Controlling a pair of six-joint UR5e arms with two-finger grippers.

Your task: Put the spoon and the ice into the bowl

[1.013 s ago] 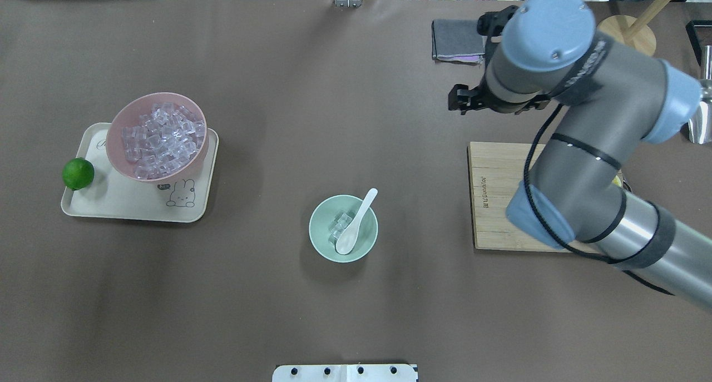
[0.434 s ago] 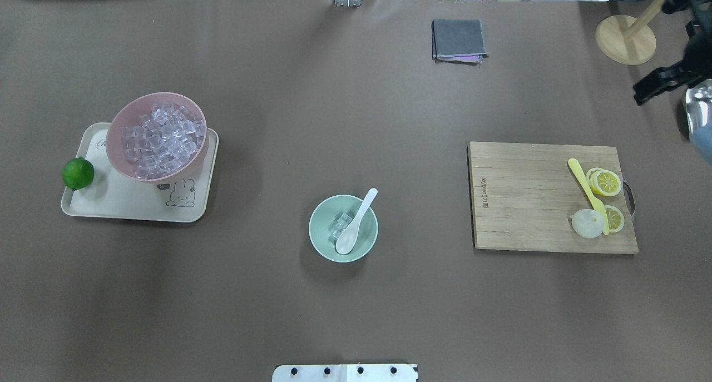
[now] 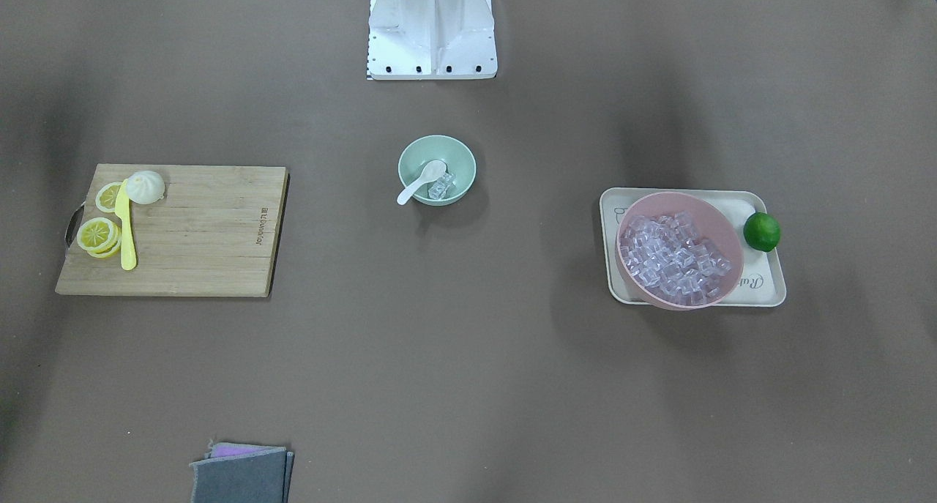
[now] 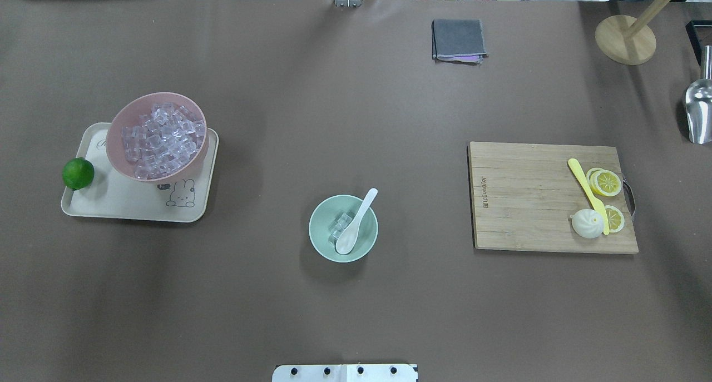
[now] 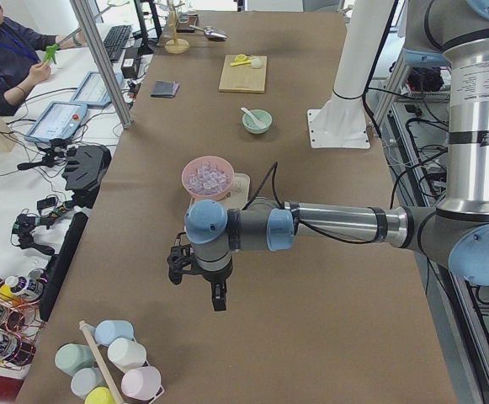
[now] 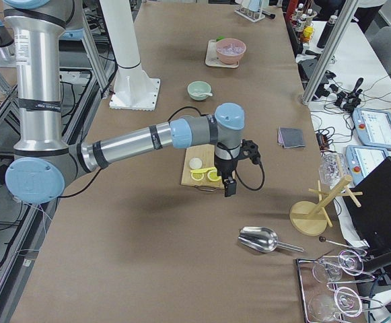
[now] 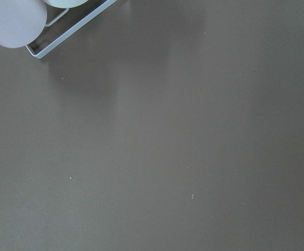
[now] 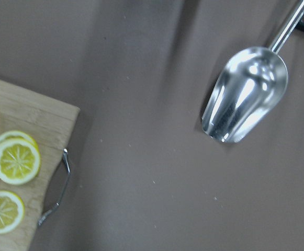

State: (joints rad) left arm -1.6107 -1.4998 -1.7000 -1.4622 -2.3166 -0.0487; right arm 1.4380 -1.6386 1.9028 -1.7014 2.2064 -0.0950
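We see the spoon (image 4: 356, 222) and ice (image 4: 340, 223) lying in the bowl (image 4: 318, 242), but cannot tell whether our left hand (image 5: 218, 300) or right hand (image 6: 229, 188) is wide.

Tray (image 4: 105, 204): small dark tag (image 4: 163, 187) at 10 o'clock of the rabbit drawing (image 4: 182, 194) looks like "hi~". The cursive script (image 4: 102, 144) is half hidden by the pink bowl (image 4: 118, 148) and unreadable. Cutting board (image 4: 534, 204): the brand mark (image 4: 484, 192) is too small to read.

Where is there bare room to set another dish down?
Bare stretches: between tray and mint bowl, between mint bowl and cutting board, and from the bowl out to the grey cloth. Crowded: the tray, with pink bowl and lime; the board's handle end.
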